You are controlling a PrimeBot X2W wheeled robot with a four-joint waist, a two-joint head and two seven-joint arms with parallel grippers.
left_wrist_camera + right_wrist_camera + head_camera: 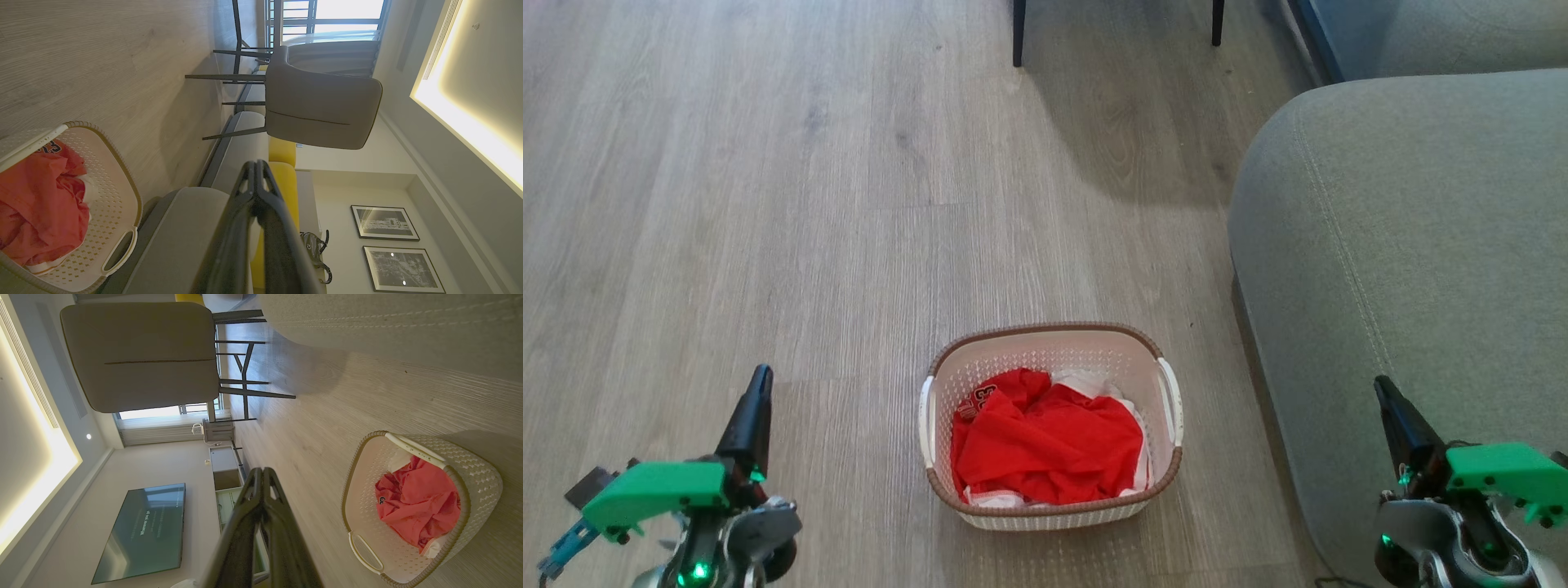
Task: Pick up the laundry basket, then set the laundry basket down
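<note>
The laundry basket (1045,329) is sitting on the wooden floor (768,204), low in the middle of the head view and between the two arms, with a red shirt (1054,441) bunched inside it over some white cloth (1086,380). The left gripper (760,377) is hanging well to the basket's left, its two dark fingers pressed together and gripping nothing. The right gripper (1380,385) is hanging well to the basket's right, likewise clenched on nothing, and is showing against the grey sofa (1405,245). The sofa's rounded arm is standing close beside the basket's right handle (1170,400), with a strip of floor between them, and is crowding that side. At the top of the head view two dark chair legs (1018,33) are poking in, while the wrist views are showing a whole grey padded chair (318,106) on thin dark legs. The left wrist view is looking past the basket toward the sofa, taking in yellow cushions (282,151), a dark handbag (314,249), two framed pictures (384,222) on the wall and a bright window (347,12). The right wrist view is facing the other way, showing the basket's perforated outer wall, a wall-mounted television (143,531) and a low cabinet (222,465). In both wrist views the fingertips are meeting at a point.
</note>
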